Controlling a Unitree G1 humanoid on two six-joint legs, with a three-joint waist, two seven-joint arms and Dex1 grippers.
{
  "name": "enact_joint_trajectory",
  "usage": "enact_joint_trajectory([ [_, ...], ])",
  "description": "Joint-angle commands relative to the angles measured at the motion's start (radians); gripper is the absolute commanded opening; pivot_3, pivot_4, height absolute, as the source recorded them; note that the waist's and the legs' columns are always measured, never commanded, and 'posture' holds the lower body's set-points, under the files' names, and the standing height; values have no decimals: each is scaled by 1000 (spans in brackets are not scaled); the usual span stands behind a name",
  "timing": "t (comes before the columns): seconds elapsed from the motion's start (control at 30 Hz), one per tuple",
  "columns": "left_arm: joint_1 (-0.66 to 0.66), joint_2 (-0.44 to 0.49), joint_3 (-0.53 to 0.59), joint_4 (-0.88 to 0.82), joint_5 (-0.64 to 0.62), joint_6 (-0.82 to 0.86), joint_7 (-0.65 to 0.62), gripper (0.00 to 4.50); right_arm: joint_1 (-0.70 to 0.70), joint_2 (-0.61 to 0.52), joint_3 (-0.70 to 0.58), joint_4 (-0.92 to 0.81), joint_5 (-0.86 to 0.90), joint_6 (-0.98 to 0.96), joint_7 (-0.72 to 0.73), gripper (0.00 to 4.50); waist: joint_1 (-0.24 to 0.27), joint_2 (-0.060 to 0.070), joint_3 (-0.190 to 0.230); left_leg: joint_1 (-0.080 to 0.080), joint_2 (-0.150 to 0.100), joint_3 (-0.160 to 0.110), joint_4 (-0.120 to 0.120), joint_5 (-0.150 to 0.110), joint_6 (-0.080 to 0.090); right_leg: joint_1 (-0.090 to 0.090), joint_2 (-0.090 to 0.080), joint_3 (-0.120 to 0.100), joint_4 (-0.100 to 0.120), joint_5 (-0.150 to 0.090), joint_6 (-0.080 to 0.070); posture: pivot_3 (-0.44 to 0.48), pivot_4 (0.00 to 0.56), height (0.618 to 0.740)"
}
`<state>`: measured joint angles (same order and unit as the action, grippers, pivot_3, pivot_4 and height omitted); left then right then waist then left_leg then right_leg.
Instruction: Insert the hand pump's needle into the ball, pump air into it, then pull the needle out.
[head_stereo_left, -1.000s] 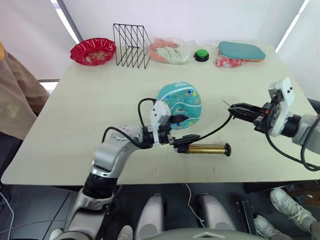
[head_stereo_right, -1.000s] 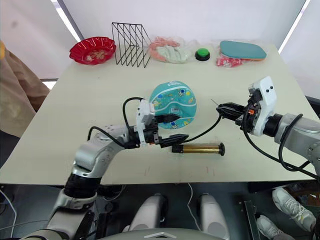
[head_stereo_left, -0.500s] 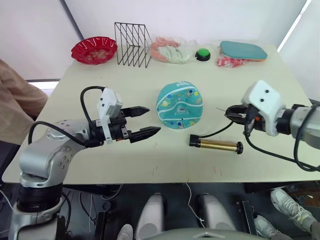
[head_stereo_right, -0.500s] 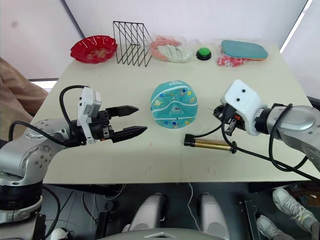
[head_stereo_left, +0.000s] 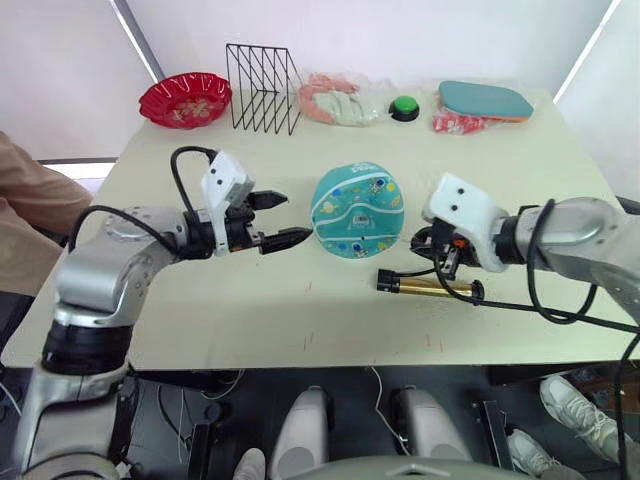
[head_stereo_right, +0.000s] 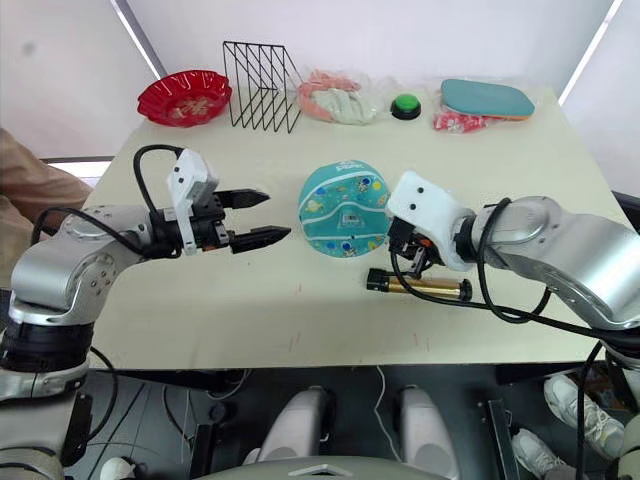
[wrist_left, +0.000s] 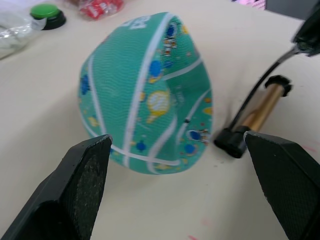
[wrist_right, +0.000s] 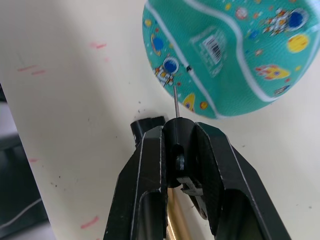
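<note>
The teal ball (head_stereo_left: 358, 212) with white seams rests mid-table, partly flattened. To its left, a short gap away, my left gripper (head_stereo_left: 297, 216) hovers open and empty, its fingers pointing at the ball. The gold hand pump (head_stereo_left: 432, 288) lies flat on the table to the ball's front right. Its black hose (head_stereo_left: 418, 272) loops up to my right gripper (wrist_right: 178, 127), which is shut on the needle's black fitting. The needle (wrist_right: 174, 102) points at the ball's (wrist_right: 235, 50) lower edge, with its tip at the rubber near the small black valve hole (wrist_right: 188, 67).
Along the far edge stand a red bowl (head_stereo_left: 186, 100), a black wire rack (head_stereo_left: 263, 90), a plastic bag of pink and white items (head_stereo_left: 338, 100), a green button (head_stereo_left: 403, 108), a red packet (head_stereo_left: 455, 124) and a teal paddle case (head_stereo_left: 483, 100). A person's sleeve (head_stereo_left: 25, 190) shows far left.
My left gripper left the pump's end, swung out left, then came back toward the ball, open. My right gripper carried the needle leftward to the ball's near-right side.
</note>
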<state>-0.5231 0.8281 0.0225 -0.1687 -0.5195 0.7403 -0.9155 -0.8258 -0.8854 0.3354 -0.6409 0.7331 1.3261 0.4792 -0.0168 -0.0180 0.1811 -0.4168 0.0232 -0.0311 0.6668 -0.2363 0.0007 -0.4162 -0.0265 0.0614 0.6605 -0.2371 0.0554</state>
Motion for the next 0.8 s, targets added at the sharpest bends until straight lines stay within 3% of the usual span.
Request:
enact_joint_trajectory([
  [0.03,-78,-21,-55,58,76,-47,8,4500,-33,24,29,11,-45,5,17,340,1,0,0,0,0,0,0,0,0,0,0,0,0,1,1,0,150,740],
  [0.2,-137,-52,-94,127,138,-62,18,4500,-55,62,71,37,-100,4,26,340,-2,0,0,-1,0,0,0,0,0,0,0,0,0,2,2,0,150,740],
  [0.43,-216,-162,-159,179,220,-44,91,4500,-71,159,134,100,-190,-12,18,340,-2,0,0,-1,0,-1,0,0,0,0,1,0,1,2,2,0,150,740],
  [0.63,-210,-209,-180,171,278,2,176,4500,-74,223,160,137,-248,-19,18,340,-5,0,0,-1,0,-1,0,0,0,0,1,0,1,2,2,0,150,740],
  [0.77,-198,-221,-183,165,293,3,191,3333,-76,257,163,156,-274,-21,24,340,-6,0,0,-1,0,-2,0,0,0,0,1,0,2,2,2,0,150,740],
  [0.8,-193,-236,-177,158,294,12,208,2839,-83,267,193,181,-302,-40,20,340,-6,0,0,-1,0,-2,0,0,0,0,1,0,2,2,2,0,150,740],
])
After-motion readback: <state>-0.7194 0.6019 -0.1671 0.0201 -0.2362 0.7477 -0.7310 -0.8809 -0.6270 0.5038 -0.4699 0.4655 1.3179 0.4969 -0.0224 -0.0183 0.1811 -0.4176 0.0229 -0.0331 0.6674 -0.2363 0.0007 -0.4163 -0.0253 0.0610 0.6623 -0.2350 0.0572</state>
